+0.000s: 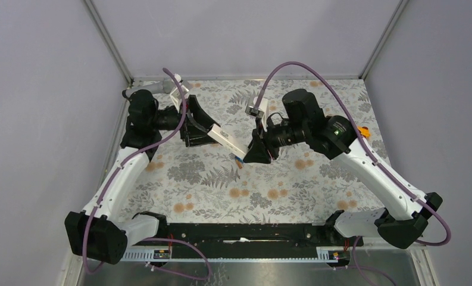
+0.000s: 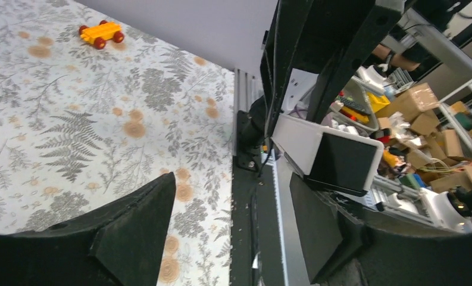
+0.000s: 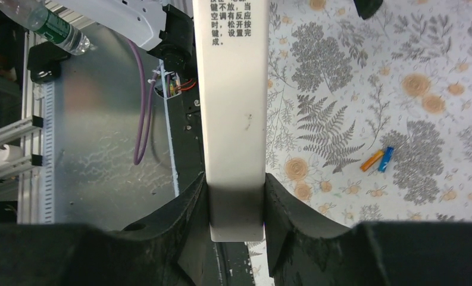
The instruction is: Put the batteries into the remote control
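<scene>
The remote control (image 1: 227, 140), a long white bar, hangs in the air between the two arms. My right gripper (image 3: 234, 190) is shut on one end of it, both fingers pressed against its sides. Its other end (image 2: 302, 140), which shows a dark rectangular face, lies just above the right-hand finger (image 2: 322, 226) of my left gripper (image 2: 232, 179). That gripper stands wide open with only table and rail in the gap between its fingers. The two batteries, one orange (image 3: 371, 161) and one blue (image 3: 387, 159), lie side by side on the floral table below the remote (image 1: 239, 159).
A yellow toy car (image 2: 101, 33) with red wheels sits near the table's right edge (image 1: 364, 132). A grey microphone (image 1: 147, 89) stands at the back left corner. The black rail (image 1: 239, 231) runs along the near edge, between the arm bases.
</scene>
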Motion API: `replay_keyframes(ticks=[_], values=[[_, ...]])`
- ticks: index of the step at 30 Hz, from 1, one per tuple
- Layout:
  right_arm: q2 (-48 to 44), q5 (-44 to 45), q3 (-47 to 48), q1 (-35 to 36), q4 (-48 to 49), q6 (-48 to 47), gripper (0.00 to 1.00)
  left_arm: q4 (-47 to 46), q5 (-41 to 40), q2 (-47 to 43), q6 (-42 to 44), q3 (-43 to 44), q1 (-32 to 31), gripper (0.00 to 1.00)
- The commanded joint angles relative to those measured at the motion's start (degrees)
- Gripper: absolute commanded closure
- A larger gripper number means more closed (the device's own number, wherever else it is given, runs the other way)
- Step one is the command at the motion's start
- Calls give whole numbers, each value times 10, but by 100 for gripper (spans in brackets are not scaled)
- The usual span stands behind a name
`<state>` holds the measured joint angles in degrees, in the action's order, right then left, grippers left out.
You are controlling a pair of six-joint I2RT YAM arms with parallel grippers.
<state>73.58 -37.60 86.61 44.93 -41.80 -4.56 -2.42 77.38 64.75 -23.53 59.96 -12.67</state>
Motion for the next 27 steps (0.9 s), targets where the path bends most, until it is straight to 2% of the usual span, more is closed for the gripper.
replay_keyframes(ticks=[1,6,9,13,19,27], values=[[4,-27,37,0,-13,-71,72,-298,49,-4,-228,-18,3,23],[26,2,57,1,-8,-84,72,-305,76,-28,-244,-41,-4,16],[33,1,70,1,8,-85,72,-264,94,-50,-200,-56,-4,14],[48,-36,89,1,-3,-90,72,-227,66,-58,-162,-50,1,15],[67,-78,100,2,-42,-111,72,-220,36,-49,-160,-23,2,20],[86,-76,121,2,-53,-112,72,-207,36,-67,-141,-34,2,41]])
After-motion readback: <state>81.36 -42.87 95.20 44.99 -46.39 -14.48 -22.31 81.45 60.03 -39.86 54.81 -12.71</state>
